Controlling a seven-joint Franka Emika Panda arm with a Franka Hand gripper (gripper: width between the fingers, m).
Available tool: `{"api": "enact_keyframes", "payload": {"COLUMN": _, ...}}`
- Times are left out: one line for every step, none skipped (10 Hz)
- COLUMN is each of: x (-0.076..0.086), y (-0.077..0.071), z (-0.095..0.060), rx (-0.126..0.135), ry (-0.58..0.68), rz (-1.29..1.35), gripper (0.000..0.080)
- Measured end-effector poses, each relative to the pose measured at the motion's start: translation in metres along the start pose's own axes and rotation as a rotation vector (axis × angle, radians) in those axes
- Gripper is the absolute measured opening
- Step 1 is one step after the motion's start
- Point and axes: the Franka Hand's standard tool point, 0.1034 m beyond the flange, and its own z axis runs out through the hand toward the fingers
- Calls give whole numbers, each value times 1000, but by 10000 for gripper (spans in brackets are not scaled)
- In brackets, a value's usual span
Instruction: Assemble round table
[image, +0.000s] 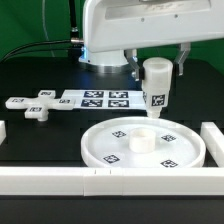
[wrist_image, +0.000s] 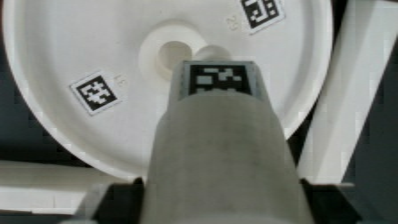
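The black table (image: 45, 140) carries the round disc (image: 140, 160) at lower right, the cross-shaped foot (image: 35, 106) at left, the marker board (image: 100, 99) beside it, and border blocks (image: 60, 180) at the edges.

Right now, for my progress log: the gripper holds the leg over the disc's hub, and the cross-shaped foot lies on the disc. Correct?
Not quite: the cross-shaped foot lies on the table, off the disc, as the exterior view shows.

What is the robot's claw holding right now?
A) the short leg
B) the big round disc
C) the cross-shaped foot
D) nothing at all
A: the gripper is closed on the short leg, holding it upright over the middle of the round disc, while the cross-shaped foot lies loose on the table at the exterior view's left.
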Motion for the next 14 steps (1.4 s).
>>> {"api": "enact_keyframes", "payload": {"x": 2, "y": 2, "z": 1, "rx": -10, "ry": 41, "rz": -1, "gripper": 409}}
{"api": "enact_keyframes", "payload": {"x": 6, "y": 4, "z": 1, "rx": -25, "ry": 111, "rz": -7, "gripper": 409}}
{"api": "enact_keyframes", "payload": {"x": 1, "y": 1, "z": 8, "rx": -27, "ry": 99, "rz": -24, "gripper": 409}}
{"api": "enact_keyframes", "payload": {"x": 0, "y": 2, "z": 10, "rx": -29, "ry": 95, "rz": -43, "gripper": 409}}
{"api": "enact_keyframes", "payload": {"x": -1, "y": 5, "z": 10, "rx": -31, "ry": 93, "rz": -60, "gripper": 409}}
{"api": "enact_keyframes", "payload": {"x": -2, "y": 9, "z": 12, "rx": -34, "ry": 90, "rz": -81, "gripper": 409}}
{"api": "enact_keyframes", "payload": {"x": -3, "y": 12, "z": 15, "rx": -37, "ry": 87, "rz": -85, "gripper": 409}}
{"api": "enact_keyframes", "payload": {"x": -3, "y": 13, "z": 16, "rx": -40, "ry": 95, "rz": -86, "gripper": 409}}
{"api": "enact_keyframes", "payload": {"x": -5, "y": 14, "z": 18, "rx": -40, "ry": 91, "rz": -86, "gripper": 409}}
{"api": "enact_keyframes", "payload": {"x": -5, "y": 14, "z": 20, "rx": -39, "ry": 89, "rz": -86, "gripper": 409}}
{"api": "enact_keyframes", "payload": {"x": -5, "y": 14, "z": 20, "rx": -39, "ry": 87, "rz": -86, "gripper": 409}}
{"api": "enact_keyframes", "payload": {"x": -5, "y": 12, "z": 22, "rx": -38, "ry": 86, "rz": -88, "gripper": 409}}
{"api": "enact_keyframes", "payload": {"x": -7, "y": 13, "z": 24, "rx": -37, "ry": 82, "rz": -86, "gripper": 409}}
{"api": "enact_keyframes", "payload": {"x": -8, "y": 14, "z": 26, "rx": -37, "ry": 79, "rz": -86, "gripper": 409}}
